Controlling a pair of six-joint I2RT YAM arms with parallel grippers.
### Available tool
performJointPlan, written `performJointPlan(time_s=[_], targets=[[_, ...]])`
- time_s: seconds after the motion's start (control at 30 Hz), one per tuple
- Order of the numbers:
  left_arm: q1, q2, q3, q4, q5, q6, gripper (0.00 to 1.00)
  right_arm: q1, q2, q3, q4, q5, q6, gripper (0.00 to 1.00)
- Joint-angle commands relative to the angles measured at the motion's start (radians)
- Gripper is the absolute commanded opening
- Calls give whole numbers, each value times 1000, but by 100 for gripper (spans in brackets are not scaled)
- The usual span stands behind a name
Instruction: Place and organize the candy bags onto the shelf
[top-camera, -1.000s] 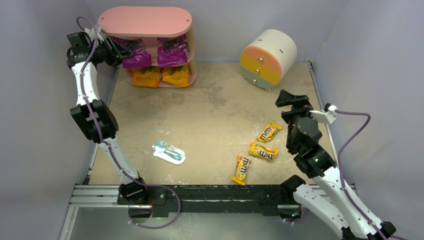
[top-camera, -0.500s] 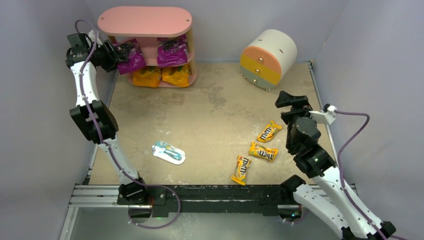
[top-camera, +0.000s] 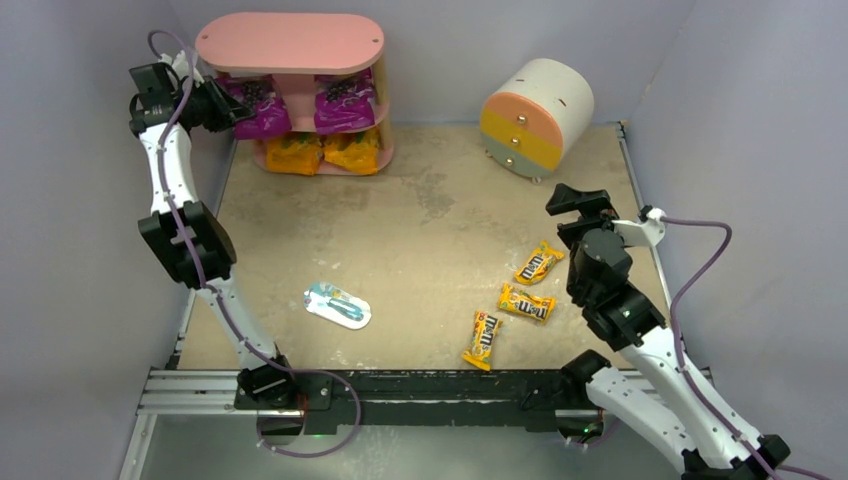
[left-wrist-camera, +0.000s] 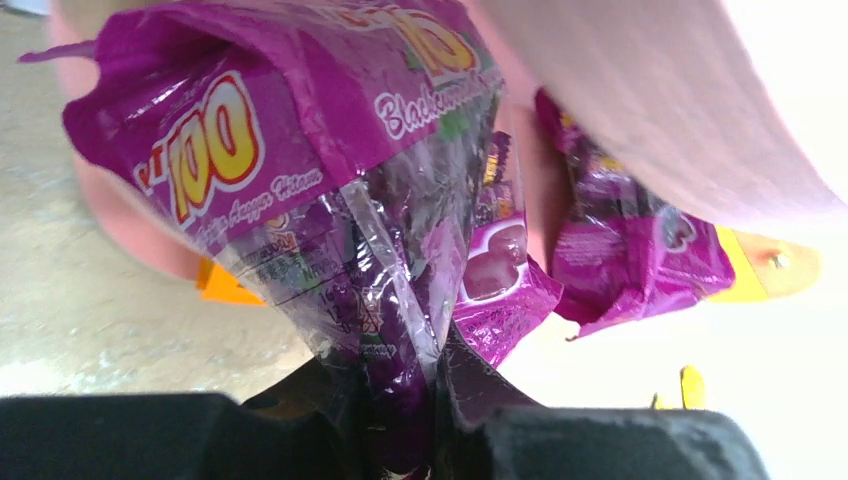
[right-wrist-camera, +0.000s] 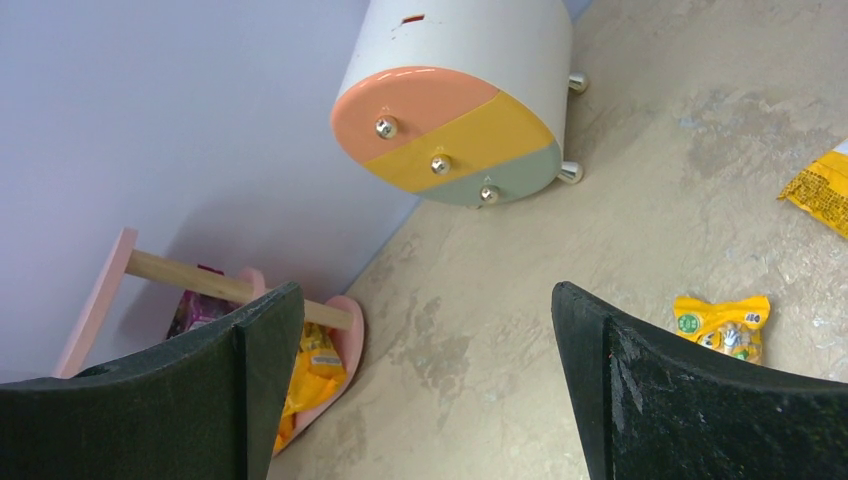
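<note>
Step in hand: seating purple bag (left-wrist-camera: 300, 170) at left end of middle tier of shelf (top-camera: 290, 42). Left tool (left-wrist-camera: 432, 385) pinched tight on bag's edge; bag tilted, beside second purple bag (top-camera: 345, 102). Orange bags (top-camera: 295, 153) on bottom tier. Right tool (right-wrist-camera: 430, 300) spread wide, empty, above table (top-camera: 420, 230); three small yellow packs (top-camera: 527, 302) lie near it. Next move, by judgement: push bag in upright, release, back out without dragging it.
</note>
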Motion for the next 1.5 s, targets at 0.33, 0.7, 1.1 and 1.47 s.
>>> performJointPlan(time_s=[0.33, 0.7, 1.1, 1.47], targets=[[-113, -12, -3, 183, 292, 13, 8, 3, -20, 42, 17, 45, -14, 94], [-112, 67, 179, -56, -149, 120, 58, 3, -14, 55, 11, 30, -32, 94], [-95, 46, 184, -53, -145, 141, 85, 3, 6, 68, 8, -3, -41, 95], [-95, -131, 22, -35, -331, 128, 94, 3, -1, 88, -65, -9, -41, 99]])
